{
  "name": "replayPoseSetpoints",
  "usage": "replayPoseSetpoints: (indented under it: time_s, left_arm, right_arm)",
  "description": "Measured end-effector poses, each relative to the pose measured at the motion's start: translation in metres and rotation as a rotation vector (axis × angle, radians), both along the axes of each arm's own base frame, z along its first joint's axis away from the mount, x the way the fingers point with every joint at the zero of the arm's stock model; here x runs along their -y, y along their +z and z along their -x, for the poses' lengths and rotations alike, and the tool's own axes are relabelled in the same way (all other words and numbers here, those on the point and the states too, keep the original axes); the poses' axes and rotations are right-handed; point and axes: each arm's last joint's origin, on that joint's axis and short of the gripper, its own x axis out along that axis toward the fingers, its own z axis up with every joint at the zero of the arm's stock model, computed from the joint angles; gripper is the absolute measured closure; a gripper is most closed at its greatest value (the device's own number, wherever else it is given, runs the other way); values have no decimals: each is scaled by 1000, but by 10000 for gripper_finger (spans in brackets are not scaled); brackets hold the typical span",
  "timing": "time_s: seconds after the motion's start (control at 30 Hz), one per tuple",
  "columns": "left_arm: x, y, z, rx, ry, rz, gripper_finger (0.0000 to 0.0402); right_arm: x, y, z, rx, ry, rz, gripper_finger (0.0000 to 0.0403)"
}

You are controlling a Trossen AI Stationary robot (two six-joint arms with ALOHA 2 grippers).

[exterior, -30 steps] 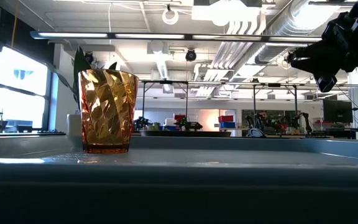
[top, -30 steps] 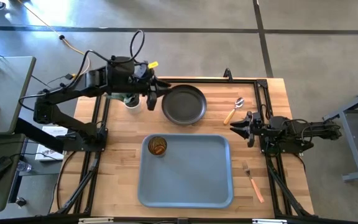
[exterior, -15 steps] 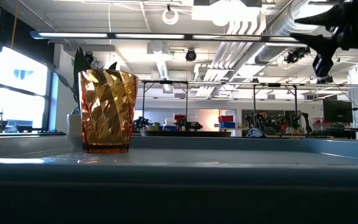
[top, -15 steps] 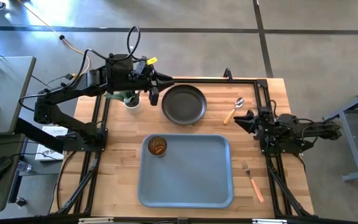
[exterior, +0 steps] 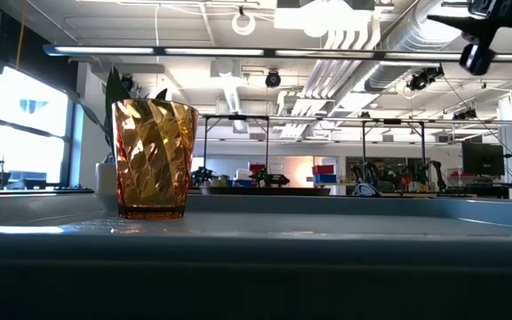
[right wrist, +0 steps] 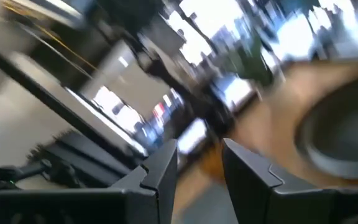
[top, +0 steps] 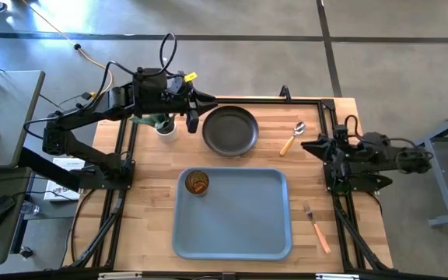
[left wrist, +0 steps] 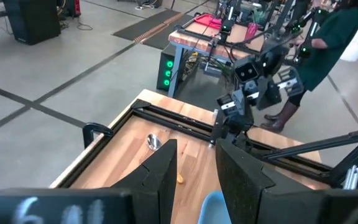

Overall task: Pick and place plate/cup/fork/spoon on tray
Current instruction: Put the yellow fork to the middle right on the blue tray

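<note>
The dark plate (top: pixel 229 130) lies on the wooden table at the far middle. The amber cup (top: pixel 197 183) stands upright in the far left corner of the blue-grey tray (top: pixel 239 225); the low view shows the cup (exterior: pixel 154 158) too. The spoon (top: pixel 292 138) lies right of the plate, and the fork (top: pixel 316 222) lies right of the tray. My left gripper (top: pixel 196 109) is open and empty above the plate's far left rim. My right gripper (top: pixel 311 145) is open and empty, raised just right of the spoon; the low view shows my right gripper (exterior: pixel 474 40) high up.
A white pot with a green plant (top: pixel 164 124) stands under my left arm, left of the plate. Black frame rails (top: pixel 329 124) run along the table's edges. A person (left wrist: pixel 328 43) stands in the room beyond the table's right side.
My right gripper has drawn back toward the table's right edge, risen and tipped upward, staying open. My left gripper has shifted a little toward the far edge. The tableware has not moved.
</note>
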Motion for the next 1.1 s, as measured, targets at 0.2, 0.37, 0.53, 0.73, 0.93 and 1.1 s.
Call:
replayPoseSetpoints:
  time_s: [0.2,0.37,0.53,0.73,0.93,1.1]
  left_arm:
    - [0,0,0,-5,-5,-16,300]
    - [0,0,0,-8,-5,-15,300]
    - [0,-3,1,-36,-5,-9,300]
    - [0,-4,1,-60,-20,-53,300]
    - [0,-5,1,-74,-29,-81,300]
    - [0,-6,2,-84,-32,-86,300]
  right_arm:
    - [-4,27,-7,-306,105,-219,286]
    - [-10,47,-26,-482,197,-368,286]
    - [-15,49,-44,-726,219,-475,286]
    - [-28,31,-60,-1034,157,-583,286]
    - [-47,14,-72,-1219,120,-628,286]
    - [-65,4,-80,-1311,104,-650,286]
